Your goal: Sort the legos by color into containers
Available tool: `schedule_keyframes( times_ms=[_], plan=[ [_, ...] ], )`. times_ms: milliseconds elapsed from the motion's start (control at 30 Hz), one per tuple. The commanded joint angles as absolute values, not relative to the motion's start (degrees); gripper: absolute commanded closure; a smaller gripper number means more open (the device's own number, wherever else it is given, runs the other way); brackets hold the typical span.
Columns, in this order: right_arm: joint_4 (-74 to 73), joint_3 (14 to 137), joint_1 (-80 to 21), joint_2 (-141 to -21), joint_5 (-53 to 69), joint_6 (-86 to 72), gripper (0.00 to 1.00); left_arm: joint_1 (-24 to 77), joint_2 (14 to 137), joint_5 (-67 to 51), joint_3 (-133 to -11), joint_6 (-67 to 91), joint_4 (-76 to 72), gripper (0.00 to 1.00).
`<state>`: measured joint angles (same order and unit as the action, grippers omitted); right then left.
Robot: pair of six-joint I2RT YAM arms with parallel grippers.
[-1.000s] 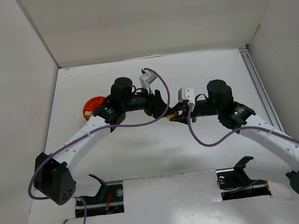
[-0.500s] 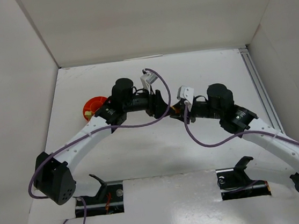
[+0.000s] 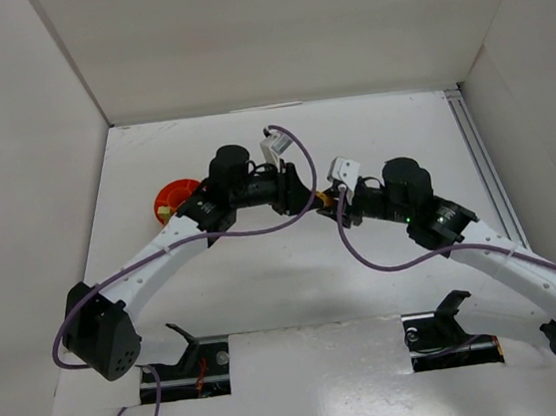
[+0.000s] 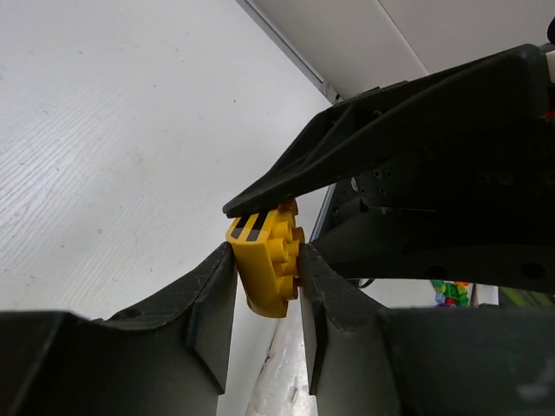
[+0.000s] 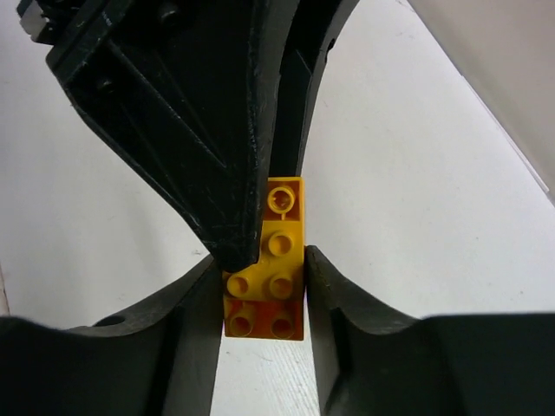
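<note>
One lego, a yellow brick (image 5: 279, 251), hangs above the table's middle. My right gripper (image 5: 263, 264) is shut on the brick from both sides. My left gripper (image 4: 265, 258) meets it head-on, its fingers pressed on both sides of the yellow brick (image 4: 267, 264). In the top view the left gripper (image 3: 309, 198) and the right gripper (image 3: 331, 202) touch tip to tip, and only a speck of the brick (image 3: 323, 200) shows. The orange-red bowl (image 3: 169, 195) stands to the left, partly under the left arm.
A small heap of mixed-colour legos (image 4: 451, 293) shows far off past the right arm in the left wrist view. White walls close in the table on three sides. A metal rail (image 3: 479, 160) runs along the right edge.
My left gripper has closed from wide open onto the yellow brick. The right arm has pushed a little to the left, bringing the brick between the left fingers.
</note>
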<state>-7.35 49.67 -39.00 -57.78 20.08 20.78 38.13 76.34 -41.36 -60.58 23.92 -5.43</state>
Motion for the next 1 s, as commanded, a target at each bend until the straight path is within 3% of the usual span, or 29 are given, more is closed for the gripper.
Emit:
schedule_keyframes(
  times_ms=[0,133,367,433,467,567,700,967],
  plan=[
    [-2.81,50.45,-38.23,-57.21,14.59,18.29,0.54,38.24,74.97,-38.88,-63.01,21.36,0.52,1.0],
    [-3.43,50.45,-38.23,-57.83,14.06,18.28,0.3,34.46,74.44,-33.49,-64.25,22.06,3.87,1.0],
    [-5.18,50.45,-35.6,-59.06,12.22,17.23,0.11,29.19,70.85,-27.88,-63.72,23.12,7.02,1.0],
    [-6.23,50.98,-33.93,-59.06,10.73,17.23,0.07,28.13,69.61,-21.57,-63.72,24.34,11.65,1.0],
    [-6.24,50.98,-33.4,-59.06,10.2,16.62,0.06,27.6,68.91,-10.4,-64.76,24.87,14.21,1.0],
    [-8.69,50.98,-32.08,-60.2,8.8,16.61,0.04,22.97,69.6,6.1,-66.88,29.17,22.03,1.0],
    [-12.03,52.29,-29.8,-62.84,5.73,15.47,0.0,10.33,71.71,4.23,-66.88,32.69,23.47,1.0],
    [-13.79,54.14,-28.04,-67.32,5.71,14.85,0.0,0.27,72.42,13.79,-70.3,33.93,26.28,1.0]
  ],
)
